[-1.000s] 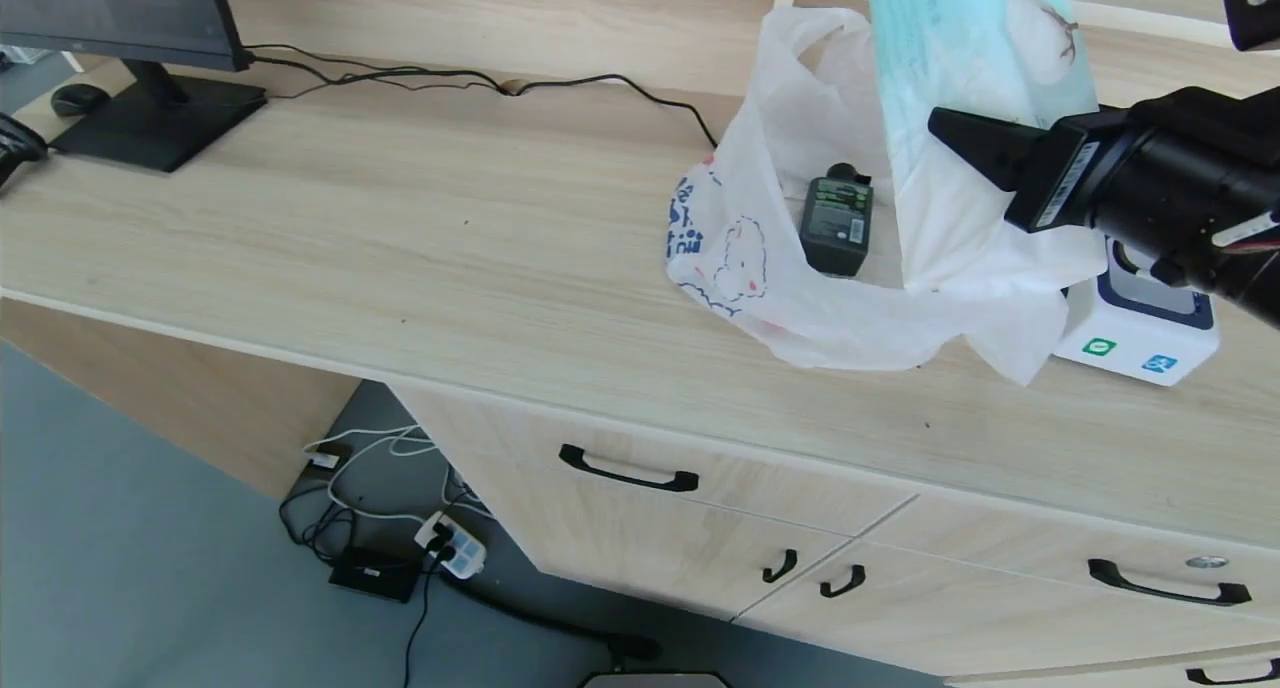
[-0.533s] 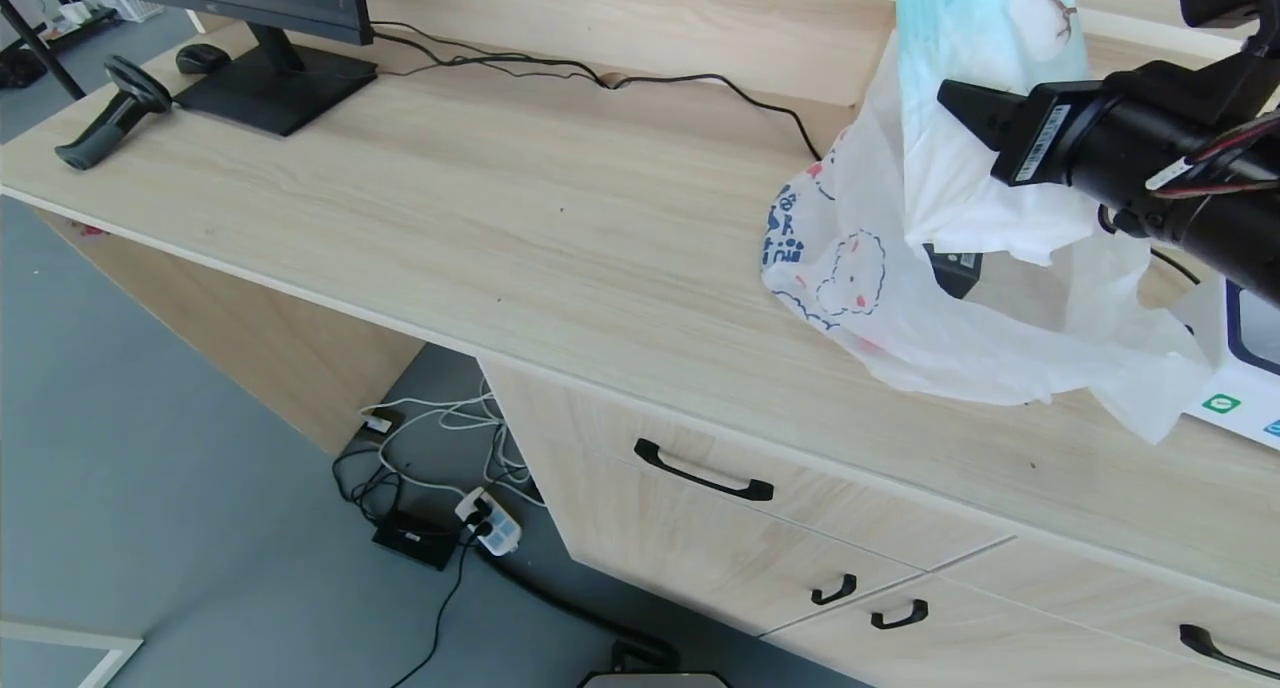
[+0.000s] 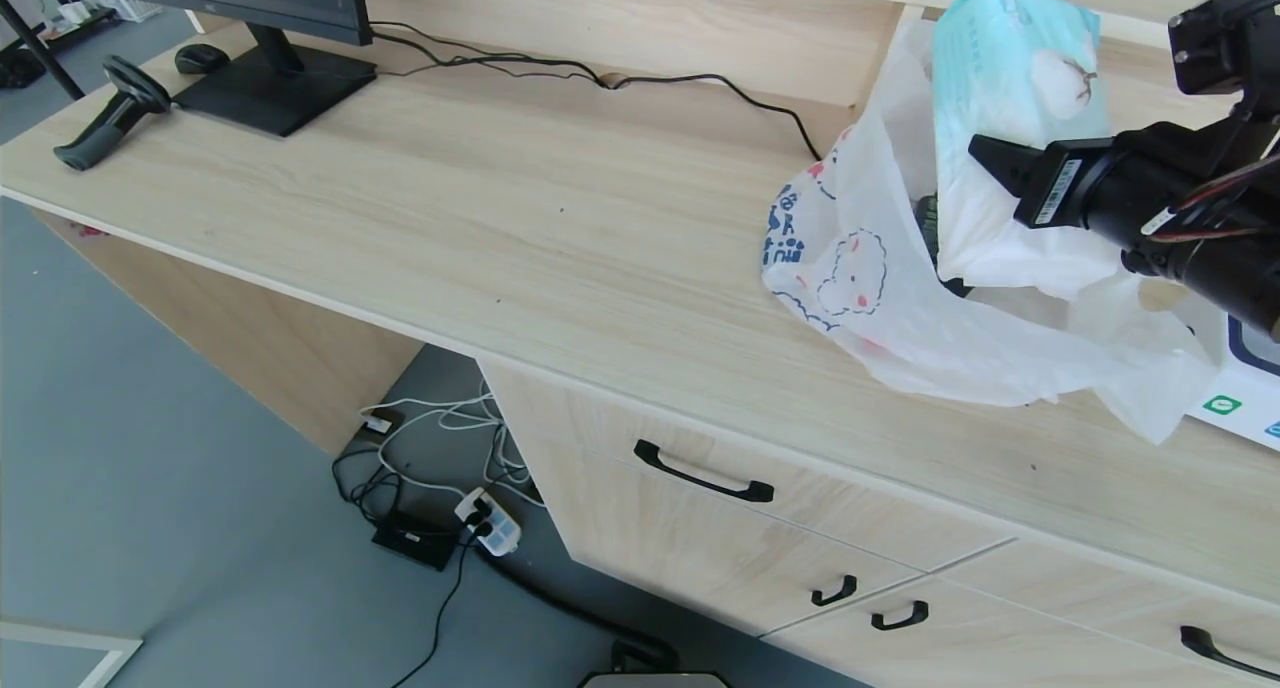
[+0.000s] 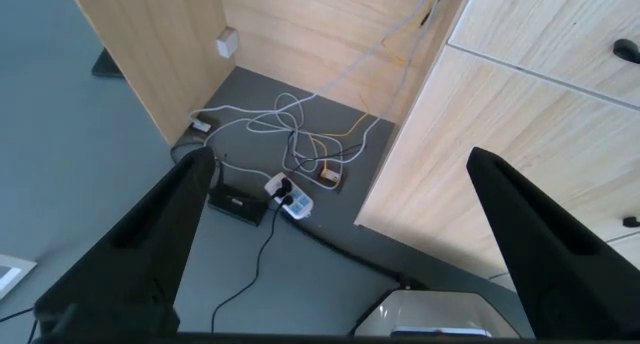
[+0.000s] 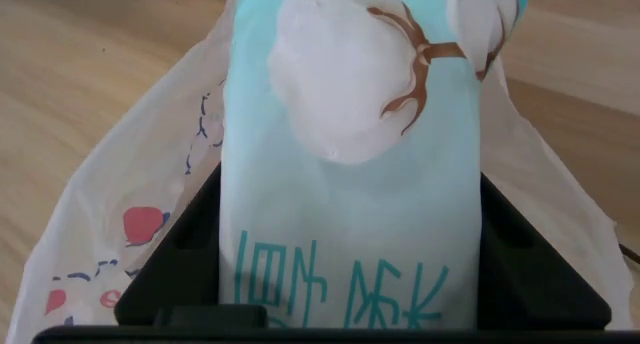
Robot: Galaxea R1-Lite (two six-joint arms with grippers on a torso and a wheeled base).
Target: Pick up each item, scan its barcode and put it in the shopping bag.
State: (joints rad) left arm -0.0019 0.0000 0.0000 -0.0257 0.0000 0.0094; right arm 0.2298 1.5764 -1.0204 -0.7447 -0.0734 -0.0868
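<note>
Left pincer (image 4: 336, 156) spread, right pincer (image 5: 350, 179) clamped

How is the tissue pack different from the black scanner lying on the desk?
The tissue pack is pale blue and white; the handheld scanner is black. The pack stands upright, held by the right gripper, with its lower end in the shopping bag; the scanner lies on the counter, untouched. The pack is at the robot's right, the scanner far to its left. Both are at the same wooden counter.
</note>
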